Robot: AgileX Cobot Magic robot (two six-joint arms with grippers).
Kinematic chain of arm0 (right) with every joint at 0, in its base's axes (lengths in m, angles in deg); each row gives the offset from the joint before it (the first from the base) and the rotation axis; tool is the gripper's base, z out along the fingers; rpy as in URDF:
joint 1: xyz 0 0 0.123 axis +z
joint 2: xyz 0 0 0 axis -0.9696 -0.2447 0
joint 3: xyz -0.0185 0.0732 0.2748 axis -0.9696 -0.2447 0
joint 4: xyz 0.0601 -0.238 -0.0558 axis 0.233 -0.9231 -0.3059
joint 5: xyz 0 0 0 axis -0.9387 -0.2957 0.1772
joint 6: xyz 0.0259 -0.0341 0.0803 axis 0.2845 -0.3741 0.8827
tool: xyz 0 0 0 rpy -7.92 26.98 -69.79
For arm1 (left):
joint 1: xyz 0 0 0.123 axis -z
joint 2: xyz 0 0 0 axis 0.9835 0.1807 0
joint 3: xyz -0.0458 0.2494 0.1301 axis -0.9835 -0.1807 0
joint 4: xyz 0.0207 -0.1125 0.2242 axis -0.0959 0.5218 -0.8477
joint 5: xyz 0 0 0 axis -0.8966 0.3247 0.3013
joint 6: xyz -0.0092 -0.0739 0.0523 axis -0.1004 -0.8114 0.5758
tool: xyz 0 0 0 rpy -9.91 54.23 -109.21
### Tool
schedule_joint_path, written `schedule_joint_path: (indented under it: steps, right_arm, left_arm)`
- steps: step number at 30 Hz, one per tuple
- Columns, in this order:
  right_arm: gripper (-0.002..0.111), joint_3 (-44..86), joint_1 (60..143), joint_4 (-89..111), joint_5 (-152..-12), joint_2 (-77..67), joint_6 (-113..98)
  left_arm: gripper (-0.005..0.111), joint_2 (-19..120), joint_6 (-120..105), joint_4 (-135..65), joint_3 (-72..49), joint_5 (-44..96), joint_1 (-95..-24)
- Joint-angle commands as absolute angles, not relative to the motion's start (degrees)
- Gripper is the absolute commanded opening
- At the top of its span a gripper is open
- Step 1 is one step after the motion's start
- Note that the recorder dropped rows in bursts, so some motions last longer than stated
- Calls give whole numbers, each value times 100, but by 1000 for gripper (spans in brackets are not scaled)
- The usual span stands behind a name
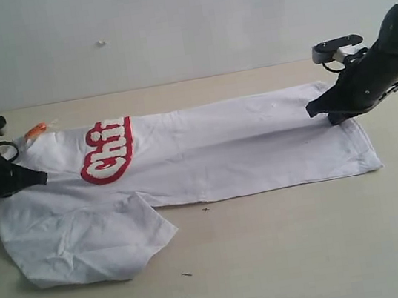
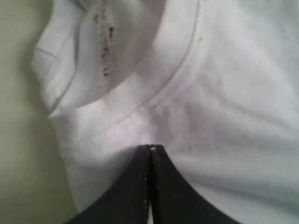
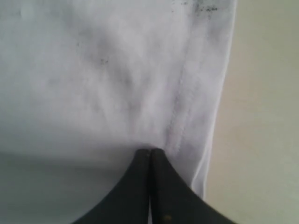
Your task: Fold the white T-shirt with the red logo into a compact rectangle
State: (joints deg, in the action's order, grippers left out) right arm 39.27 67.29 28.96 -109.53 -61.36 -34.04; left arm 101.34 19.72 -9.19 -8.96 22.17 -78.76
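Observation:
The white T-shirt (image 1: 243, 142) lies lengthwise across the table, folded along its length so that only part of the red logo (image 1: 107, 151) shows, near the left end. One sleeve (image 1: 85, 241) spreads out toward the front left. My left gripper (image 1: 38, 178) sits at the collar end, its jaws shut, pinching the cloth just below the ribbed collar (image 2: 140, 88). At the hem end, my right gripper (image 1: 315, 110) is shut on the cloth beside the stitched hem (image 3: 187, 93). Both pairs of fingertips, left (image 2: 150, 148) and right (image 3: 150, 150), press together on the cloth.
An orange object lies at the shirt's far left corner. The beige table (image 1: 312, 252) runs on in front of the shirt, with a few dark specks (image 1: 186, 274) on it. A pale wall rises behind the table's far edge.

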Motion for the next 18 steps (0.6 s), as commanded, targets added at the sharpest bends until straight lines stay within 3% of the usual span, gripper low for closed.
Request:
schedule_joint_path:
  steps: [1, 12, 18]
  right_arm:
    - [0, 3884, 6711, 2681, -10953, -6308, -3445]
    - [0, 4459, 6711, 3606, -10988, -5674, -3858]
    - [0, 4996, 6963, 4628, -11221, -6046, -4379]
  left_arm:
    - [0, 10608, 1902, -1017, -731, 1864, -8143]
    - [0, 9821, 2254, -975, -51, 1549, -7890]
    - [0, 10218, 2453, -354, 984, 756, -7526]
